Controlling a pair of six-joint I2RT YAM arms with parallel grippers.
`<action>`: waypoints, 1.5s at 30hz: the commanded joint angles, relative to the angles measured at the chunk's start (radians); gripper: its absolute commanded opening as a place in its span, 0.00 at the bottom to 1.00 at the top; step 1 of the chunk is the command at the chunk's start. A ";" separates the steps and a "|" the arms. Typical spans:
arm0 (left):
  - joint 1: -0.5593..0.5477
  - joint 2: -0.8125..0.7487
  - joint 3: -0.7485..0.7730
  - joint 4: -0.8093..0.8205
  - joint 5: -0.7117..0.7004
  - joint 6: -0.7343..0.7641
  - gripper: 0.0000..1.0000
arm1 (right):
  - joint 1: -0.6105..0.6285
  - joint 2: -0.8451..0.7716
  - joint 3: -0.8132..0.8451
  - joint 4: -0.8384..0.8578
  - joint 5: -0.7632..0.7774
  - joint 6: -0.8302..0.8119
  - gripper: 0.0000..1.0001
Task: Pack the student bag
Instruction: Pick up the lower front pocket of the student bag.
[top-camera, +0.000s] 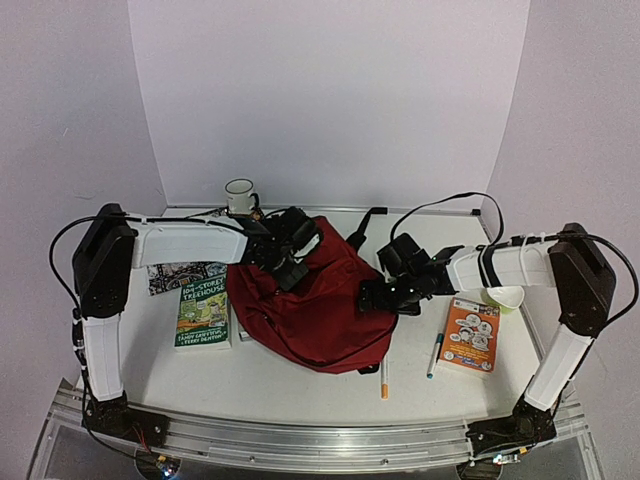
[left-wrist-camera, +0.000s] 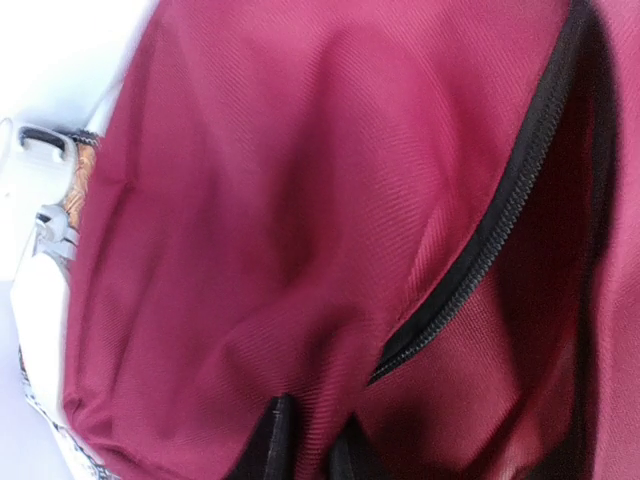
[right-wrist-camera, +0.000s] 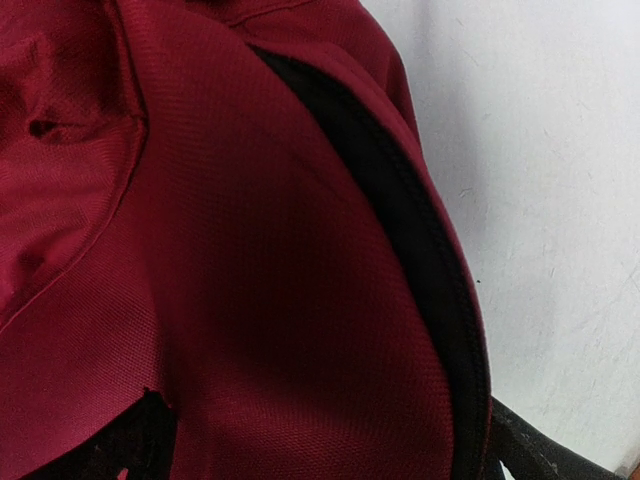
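1. The left gripper (left-wrist-camera: 310, 452) has its jaws drawn close together. They nip a fold of the large dark red soft fabric student bag (top-camera: 320, 310), just below its black zipper (left-wrist-camera: 505, 215).
2. The right gripper (right-wrist-camera: 330, 450) has its jaws spread wide, with the bag's black-trimmed right edge lying between them.
3. The student bag lies slumped in the middle of the white table (top-camera: 300, 390). It sits between a green paperback book (top-camera: 203, 313) and an orange paperback book (top-camera: 470, 335), and a white mug (top-camera: 240, 195) stands behind it.

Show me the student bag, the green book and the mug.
student bag (top-camera: 312, 320): top view, red front fabric.
green book (top-camera: 203, 313): top view, middle of cover.
mug (top-camera: 239, 196): top view, white outer wall.
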 joint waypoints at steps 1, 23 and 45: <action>0.006 -0.154 0.096 -0.002 -0.014 -0.009 0.05 | 0.004 -0.010 0.053 -0.057 0.022 -0.034 0.98; 0.158 -0.283 0.346 -0.195 0.189 -0.120 0.00 | 0.104 -0.207 0.091 -0.338 0.082 -0.066 0.95; 0.213 0.104 0.640 -0.185 0.269 -0.226 0.00 | 0.394 -0.041 0.071 -0.143 0.123 -0.230 0.78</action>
